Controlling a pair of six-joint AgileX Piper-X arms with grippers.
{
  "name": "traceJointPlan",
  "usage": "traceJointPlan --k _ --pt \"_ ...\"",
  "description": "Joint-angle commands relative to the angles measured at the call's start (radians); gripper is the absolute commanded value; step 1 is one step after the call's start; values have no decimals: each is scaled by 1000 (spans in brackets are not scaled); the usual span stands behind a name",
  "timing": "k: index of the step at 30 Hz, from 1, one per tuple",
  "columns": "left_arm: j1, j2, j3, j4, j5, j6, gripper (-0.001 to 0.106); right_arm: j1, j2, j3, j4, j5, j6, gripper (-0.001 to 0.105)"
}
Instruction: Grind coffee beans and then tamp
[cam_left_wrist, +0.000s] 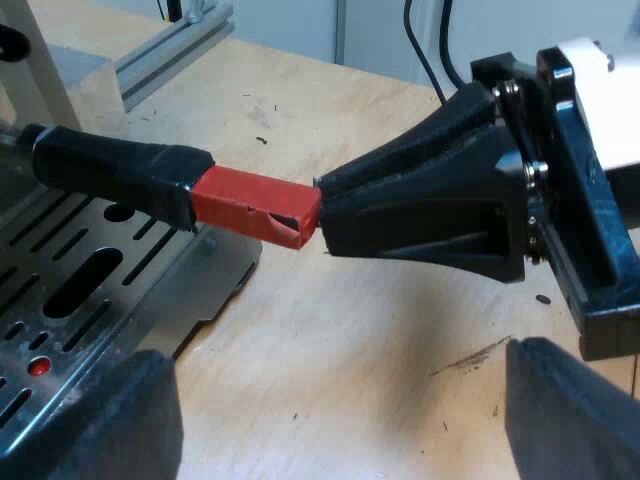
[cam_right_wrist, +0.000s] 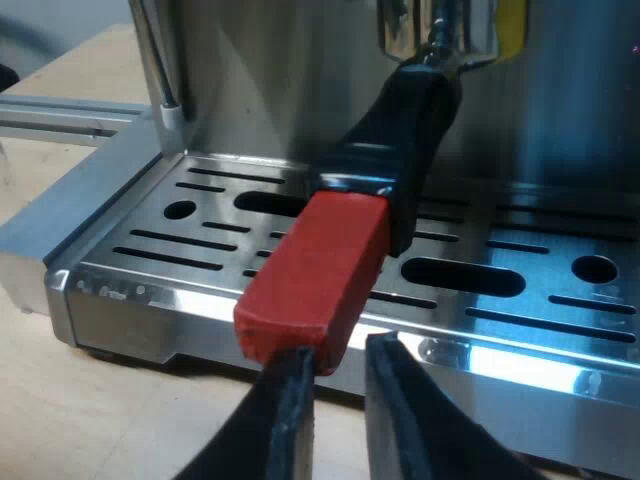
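left wrist view: what I see from the left arm
left gripper (cam_left_wrist: 345, 405): wide open; its two black fingers (cam_left_wrist: 135, 425) stand far apart with nothing between them; it hangs over the table, near the red end but clear of it
handle (cam_left_wrist: 110, 168): dark, running roughly level out from the espresso machine (cam_left_wrist: 30, 90); it finishes in the red end (cam_left_wrist: 255, 207), which juts out over the table
right gripper (cam_left_wrist: 325, 215): its black tip meets the outer face of the red end, touching or all but touching; from this side I cannot tell how its fingers stand
drip tray (cam_left_wrist: 80, 290): slotted metal, lying under the dark part of the handle and stopping short of the red end
table (cam_left_wrist: 350, 340): pale wood with a few dark specks, directly beneath the red end
rail (cam_left_wrist: 175, 40): aluminium, lying on the table well beyond the red end

right wrist view: what I see from the right arm
holder (cam_right_wrist: 440, 30): its metal head sits locked into the espresso machine (cam_right_wrist: 250, 80); the handle (cam_right_wrist: 410, 130) slopes down to the red end (cam_right_wrist: 315, 270)
right gripper (cam_right_wrist: 335, 352): fingers (cam_right_wrist: 395, 400) a narrow gap apart; the tips sit just under the outer corner of the red end; nothing is clasped between them
drip tray (cam_right_wrist: 480, 320): shiny and slotted, behind and below the red end
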Motion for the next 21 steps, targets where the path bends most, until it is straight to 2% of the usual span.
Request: traceJointPlan --k 1,5,14,21 --pt "-4 -5 -3 -8 6 -10 68 -2 5 -6 -33 76 -6 15" --pt "-4 -5 -3 -8 6 -13 68 -2 5 -6 -80 142 -16 15" --pt "-4 -5 -3 -8 6 -18 68 -44 5 -6 -81 139 -17 15" --pt "-4 -5 -3 -8 6 -18 68 -118 5 -8 -85 90 -17 15"
